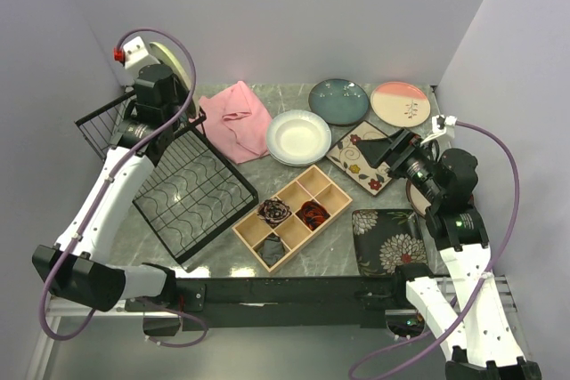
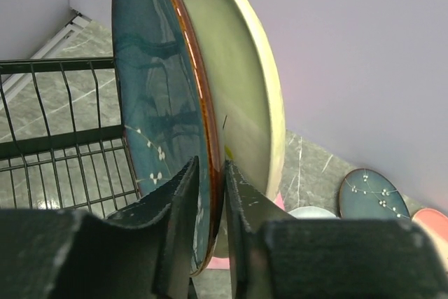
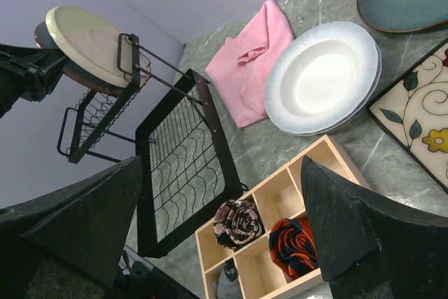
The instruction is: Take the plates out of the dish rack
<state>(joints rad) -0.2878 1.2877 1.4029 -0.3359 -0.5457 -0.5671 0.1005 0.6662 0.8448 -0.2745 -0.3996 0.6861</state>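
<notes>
My left gripper point(image 2: 210, 167) is shut on the rim of a teal plate with a brown edge point(image 2: 154, 89), standing upright in the raised tier of the black dish rack point(image 1: 191, 189). A cream-green plate point(image 2: 238, 82) stands against it, outside the right finger. Both show in the right wrist view point(image 3: 87, 36). My right gripper point(image 3: 220, 166) is open and empty, above the square cream floral plate point(image 1: 356, 159). On the table lie a teal plate point(image 1: 338, 100), a pink-cream plate point(image 1: 401, 104), a white plate point(image 1: 298, 137) and a square black floral plate point(image 1: 387, 239).
A pink cloth point(image 1: 239, 117) lies behind the rack. A wooden compartment tray point(image 1: 334, 195) with rolled cloths sits in front of the white plate. A dark plate edge point(image 1: 412, 195) shows under my right arm. Walls close in on the left, back and right.
</notes>
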